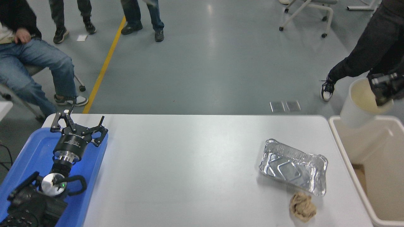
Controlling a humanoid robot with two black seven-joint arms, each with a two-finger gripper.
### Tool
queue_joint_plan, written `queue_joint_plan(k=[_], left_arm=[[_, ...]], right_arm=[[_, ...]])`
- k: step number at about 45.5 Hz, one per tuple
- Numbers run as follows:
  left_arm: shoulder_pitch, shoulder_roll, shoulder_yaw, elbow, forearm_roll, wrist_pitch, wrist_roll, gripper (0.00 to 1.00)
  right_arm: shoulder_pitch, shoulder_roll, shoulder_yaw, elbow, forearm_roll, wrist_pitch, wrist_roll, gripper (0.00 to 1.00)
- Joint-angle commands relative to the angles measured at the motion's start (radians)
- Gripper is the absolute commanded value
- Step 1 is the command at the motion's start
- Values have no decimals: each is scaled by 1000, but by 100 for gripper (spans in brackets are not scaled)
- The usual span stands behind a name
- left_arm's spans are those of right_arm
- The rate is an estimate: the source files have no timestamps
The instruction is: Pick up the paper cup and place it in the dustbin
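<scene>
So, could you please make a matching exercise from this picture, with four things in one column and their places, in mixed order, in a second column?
Things:
1. paper cup
2. foil tray
3. brown paper ball
4. left gripper

Places:
A. over the blue tray, at the table's left end
B. on the table, just nearer the camera than the foil tray
C. held in the right gripper above the dustbin
D. on the table, left of the dustbin

Pairs: 1-C, 2-D, 3-B, 4-A
</scene>
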Motion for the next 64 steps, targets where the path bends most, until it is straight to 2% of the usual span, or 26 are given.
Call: queue_joint_plan(k=[1,5,13,20,26,32,64], left_arm=[[0,0,0,0,-1,0,0,99],[0,0,0,0,0,0,-2,99],[0,0,0,0,0,0,0,99],[-2,0,0,0,0,0,0,99],[-2,0,0,0,0,0,0,99],[-2,0,0,0,0,0,0,99],[-3,0,1,0,0,0,0,99]], right_arm=[[-339,-270,89,-250,-151,-196,1,0],[-554,-301,212,-326,-151,-309,-1,0],[-1026,-278,509,-495,-132,-506,-4,0],[-1430,-135,781,-740,-14,-619,-8,0],[-1630,1,915,-977,7,-644,-8,0],[-1668,34,942,-986,14,-644,-10,0],[-1592,48,944,-972,10,-641,-18,0]])
